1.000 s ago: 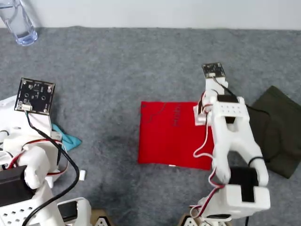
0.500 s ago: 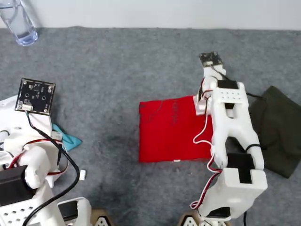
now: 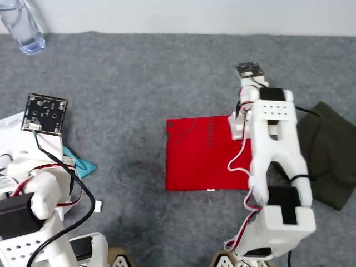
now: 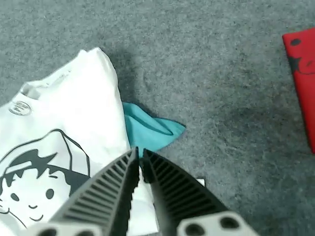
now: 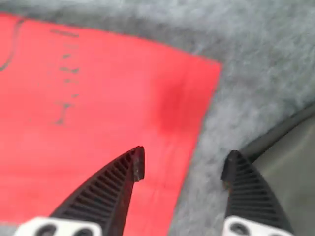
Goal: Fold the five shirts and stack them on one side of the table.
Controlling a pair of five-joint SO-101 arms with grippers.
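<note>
Red shirt (image 3: 203,153): we see it folded into a flat rectangle on the grey tabletop (image 3: 128,83).
Right fingers (image 5: 115,184): spread apart and holding nothing. One hangs over the red shirt's edge, the other over the bare strip beyond that edge.
Dark green shirt (image 3: 328,153): just beside the red shirt on the right arm's side, not touching it.
Left fingers (image 4: 108,187): together, with nothing between them that we can see, well apart from the red shirt.
White shirt (image 4: 54,142): cartoon print, under the left fingers, well apart from the red shirt.
Teal shirt (image 4: 150,130): a corner pokes from under the white shirt toward the red shirt.
Clear bottle (image 3: 22,28): farthest from the red shirt, beyond the white shirt.
</note>
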